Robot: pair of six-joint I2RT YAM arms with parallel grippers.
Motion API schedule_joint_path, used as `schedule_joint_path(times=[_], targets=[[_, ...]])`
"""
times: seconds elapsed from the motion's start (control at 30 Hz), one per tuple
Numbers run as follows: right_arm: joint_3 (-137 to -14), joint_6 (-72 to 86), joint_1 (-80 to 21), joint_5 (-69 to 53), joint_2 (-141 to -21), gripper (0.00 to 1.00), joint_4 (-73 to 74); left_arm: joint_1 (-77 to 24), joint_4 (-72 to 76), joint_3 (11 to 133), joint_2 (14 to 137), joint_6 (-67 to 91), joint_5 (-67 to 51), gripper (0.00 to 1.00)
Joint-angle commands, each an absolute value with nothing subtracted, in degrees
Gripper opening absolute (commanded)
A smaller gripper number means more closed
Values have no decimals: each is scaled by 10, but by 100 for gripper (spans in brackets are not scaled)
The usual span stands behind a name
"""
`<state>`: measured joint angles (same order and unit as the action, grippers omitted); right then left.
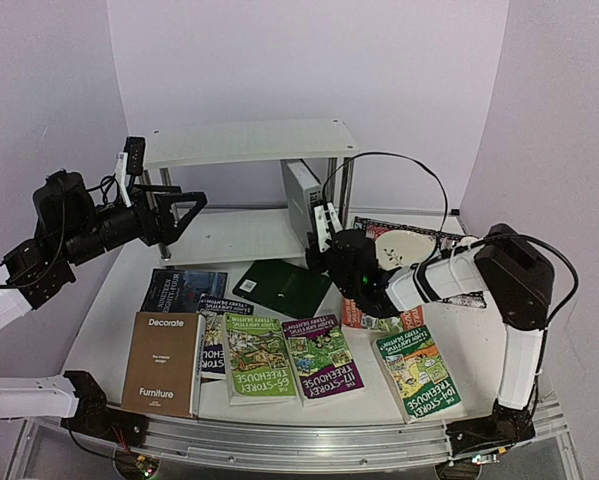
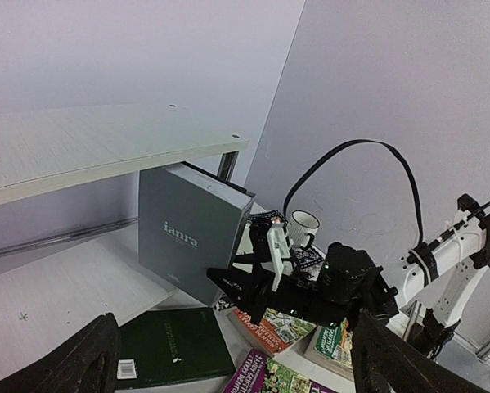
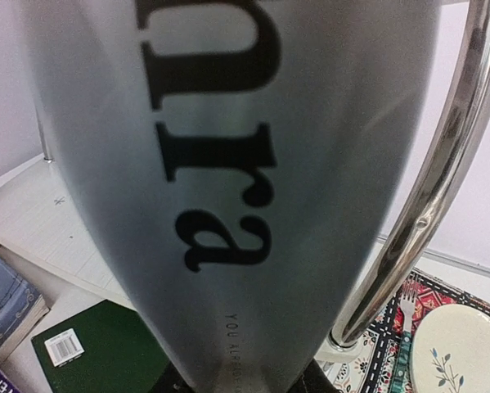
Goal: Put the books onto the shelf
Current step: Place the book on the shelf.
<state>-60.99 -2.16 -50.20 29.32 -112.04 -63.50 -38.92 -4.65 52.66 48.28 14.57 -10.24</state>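
A grey book marked "ianra" stands upright at the right end of the white shelf's lower board, against its chrome leg. My right gripper is shut on the book's near edge. In the right wrist view the grey book fills the frame, with my right gripper clamped on it at the bottom. My left gripper hangs open and empty left of the shelf. Several books lie flat on the table: brown "Decorate", a dark green one, and Treehouse paperbacks.
A patterned mat with a white plate lies right of the shelf, and a ribbed mug stands on it. The chrome leg runs close beside the grey book. The right arm's black cable loops above the mat.
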Motion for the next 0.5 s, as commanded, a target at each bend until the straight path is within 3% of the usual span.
schedule_joint_path(times=[0.0, 0.47], targets=[[-674, -5, -484, 340, -1151, 24, -702, -390, -59, 532, 488, 140, -93, 99], [-801, 34, -444, 374, -1261, 25, -688, -390, -61, 537, 510, 143, -105, 99]])
